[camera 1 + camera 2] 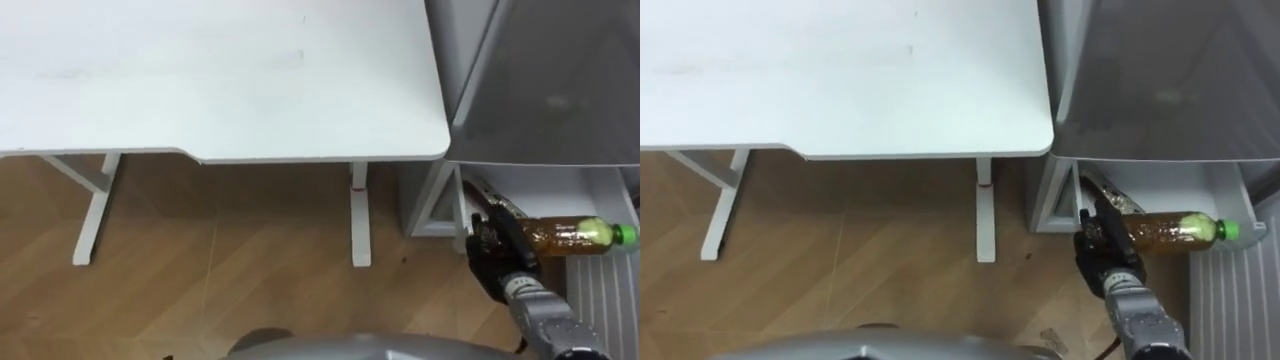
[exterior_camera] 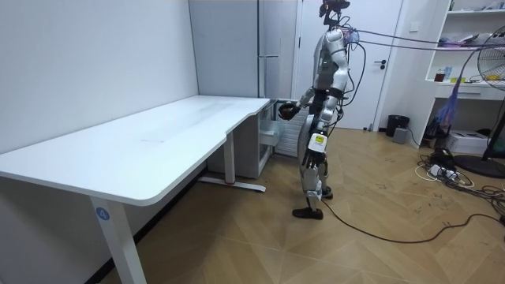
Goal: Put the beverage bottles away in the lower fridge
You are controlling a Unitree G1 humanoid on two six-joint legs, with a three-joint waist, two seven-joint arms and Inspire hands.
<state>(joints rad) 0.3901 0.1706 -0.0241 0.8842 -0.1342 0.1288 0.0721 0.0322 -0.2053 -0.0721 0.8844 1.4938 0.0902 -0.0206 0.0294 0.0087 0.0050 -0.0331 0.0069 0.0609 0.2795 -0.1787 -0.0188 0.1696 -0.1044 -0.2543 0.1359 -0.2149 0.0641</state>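
- Firstly, the right hand (image 1: 492,255) has its fingers curled tight round the bottom end of the bottle (image 1: 565,237), so the fingers are narrow and holding.
- The bottle lies on its side in this grip. Its green cap (image 1: 625,235) points to the right, away from the hand, and the drink inside is brown.
- The bottle is at the mouth of the lower fridge compartment (image 1: 545,185), which stands open and shows white walls inside. I cannot tell if the bottle rests on anything there.
- Counted: one bottle, one cap, one table (image 1: 220,80) and one fridge (image 1: 550,80). Two white table legs can be seen under the table top.
- The right arm comes in from the lower right and reaches forward and low. Its wrist is near the camera and the dark hand is farther, at the left edge of the open compartment.
- The grey front of the fridge is above the hand and the bottle. The fridge stands just beside the right end of the table.
- From the room view, the robot stands upright on the wooden floor, at the far end of the table and close before the fridge.
- The left hand (image 2: 327,99) is close against the body in the room view, and it is too small there to tell its state.
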